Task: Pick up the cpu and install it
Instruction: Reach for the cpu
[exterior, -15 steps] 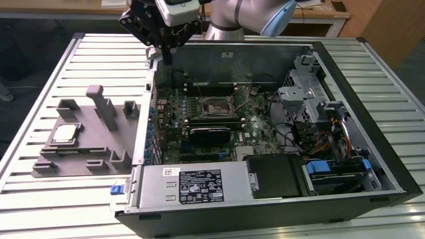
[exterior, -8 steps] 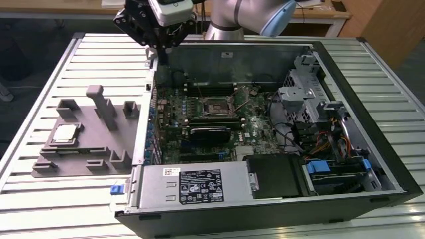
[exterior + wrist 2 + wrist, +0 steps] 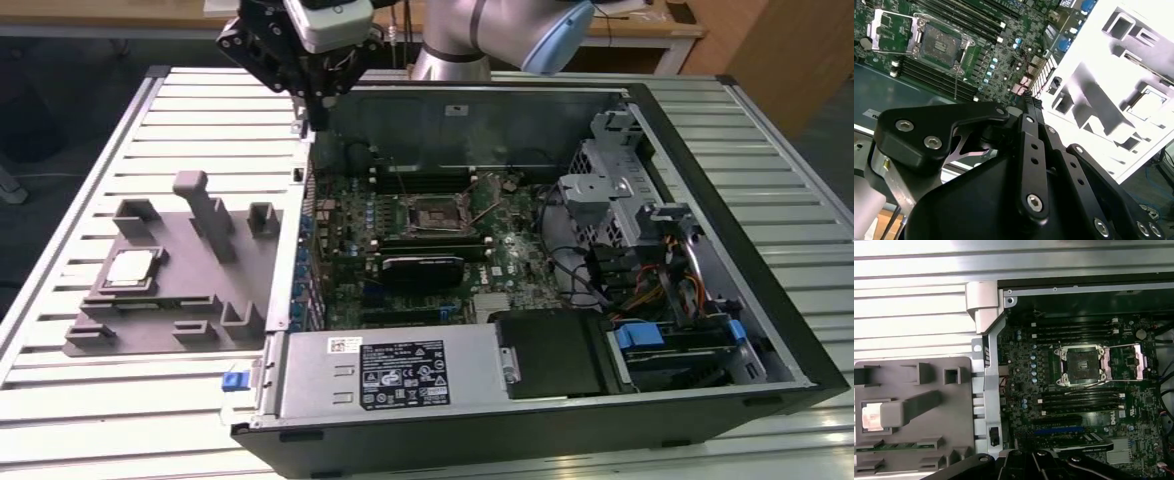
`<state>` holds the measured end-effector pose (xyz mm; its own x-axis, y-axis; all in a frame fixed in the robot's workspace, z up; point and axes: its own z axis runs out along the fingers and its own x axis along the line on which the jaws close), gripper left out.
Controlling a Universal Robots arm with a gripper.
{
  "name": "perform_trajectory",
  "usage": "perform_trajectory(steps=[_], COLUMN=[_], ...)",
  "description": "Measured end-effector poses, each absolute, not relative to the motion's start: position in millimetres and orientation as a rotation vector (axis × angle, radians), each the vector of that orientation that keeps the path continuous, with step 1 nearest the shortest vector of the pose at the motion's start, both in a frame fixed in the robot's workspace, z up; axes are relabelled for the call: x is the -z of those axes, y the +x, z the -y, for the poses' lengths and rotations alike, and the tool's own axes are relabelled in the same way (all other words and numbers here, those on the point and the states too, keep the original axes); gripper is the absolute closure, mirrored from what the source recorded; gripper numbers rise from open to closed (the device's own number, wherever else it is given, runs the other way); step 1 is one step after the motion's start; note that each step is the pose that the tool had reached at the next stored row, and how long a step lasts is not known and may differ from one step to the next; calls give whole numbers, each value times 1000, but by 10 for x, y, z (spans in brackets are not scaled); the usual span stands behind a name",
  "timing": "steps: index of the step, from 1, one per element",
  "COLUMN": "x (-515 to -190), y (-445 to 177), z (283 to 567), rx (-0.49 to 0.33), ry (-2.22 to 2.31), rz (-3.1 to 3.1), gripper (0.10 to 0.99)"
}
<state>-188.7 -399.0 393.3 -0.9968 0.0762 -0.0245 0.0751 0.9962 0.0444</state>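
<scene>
The cpu [image 3: 130, 268], a small silver square chip, lies in a pocket of the grey fixture block [image 3: 187, 290] on the exterior view's left, outside the computer case. It also shows in both wrist views, partly behind a fixture post in the first [image 3: 870, 416] and washed out bright in the second [image 3: 1150, 101]. The black motherboard socket [image 3: 434, 215] stands open and bare, its metal load plate [image 3: 1126, 362] flipped aside. My gripper [image 3: 310, 105] hangs high above the case's far left corner, away from the cpu. Its fingers [image 3: 1029, 107] meet at the tips, shut on nothing.
The open computer case [image 3: 694, 160] lies on a slatted metal table [image 3: 94, 400]. It holds memory slots [image 3: 1076, 330], a power supply [image 3: 387, 370], a drive cage [image 3: 601, 200] and loose cables [image 3: 654, 285]. The case's left wall [image 3: 294, 230] stands between fixture and motherboard.
</scene>
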Motion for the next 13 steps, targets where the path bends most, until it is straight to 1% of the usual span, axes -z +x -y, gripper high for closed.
perform_trajectory(steps=[13], x=[-3933], y=[-2063], z=[3990], rx=[-68], ry=[118], rz=[-3113], gripper=[980])
